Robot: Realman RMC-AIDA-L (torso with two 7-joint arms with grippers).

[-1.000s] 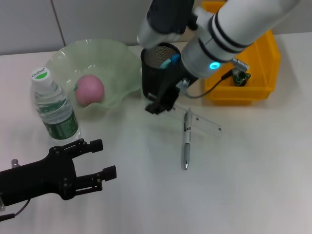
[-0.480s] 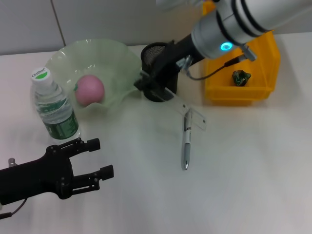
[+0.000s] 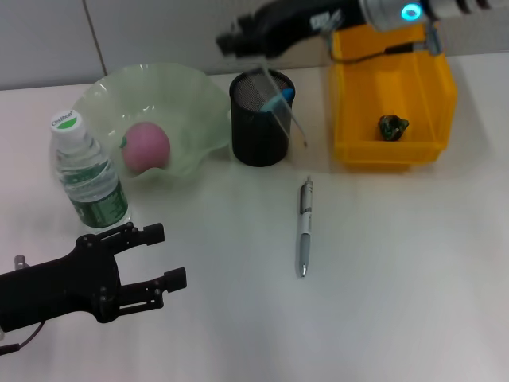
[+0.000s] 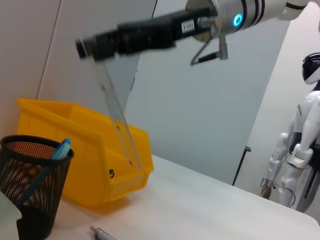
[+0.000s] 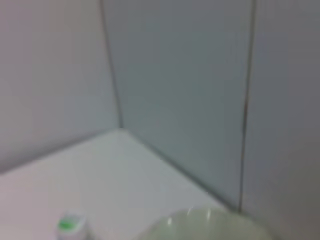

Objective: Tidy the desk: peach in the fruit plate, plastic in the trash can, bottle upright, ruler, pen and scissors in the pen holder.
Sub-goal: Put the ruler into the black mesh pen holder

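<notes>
My right gripper (image 3: pixel 231 40) is high above the desk, shut on the top end of a clear ruler (image 3: pixel 296 127). The ruler (image 4: pixel 118 125) hangs tilted, its lower end in the air between the black mesh pen holder (image 3: pixel 254 135) and the yellow trash can (image 3: pixel 374 151). A blue handle (image 3: pixel 280 99) sticks out of the holder. The silver pen (image 3: pixel 303 228) lies on the desk in front of the holder. The pink peach (image 3: pixel 145 147) rests in the green fruit plate (image 3: pixel 191 91). The bottle (image 3: pixel 87 175) stands upright. Dark green plastic (image 3: pixel 392 125) lies in the trash can. My left gripper (image 3: pixel 163 256) is open near the desk's front left.
The wall runs close behind the plate, holder and trash can. In the left wrist view a white humanoid robot (image 4: pixel 299 150) stands far off beyond the desk. The right wrist view shows the plate rim (image 5: pixel 210 224) and the bottle cap (image 5: pixel 67 223) below the wall.
My right arm has lifted the ruler off the desk, from beside the pen up to above the pen holder. The pen stays where it was. My left arm has barely moved.
</notes>
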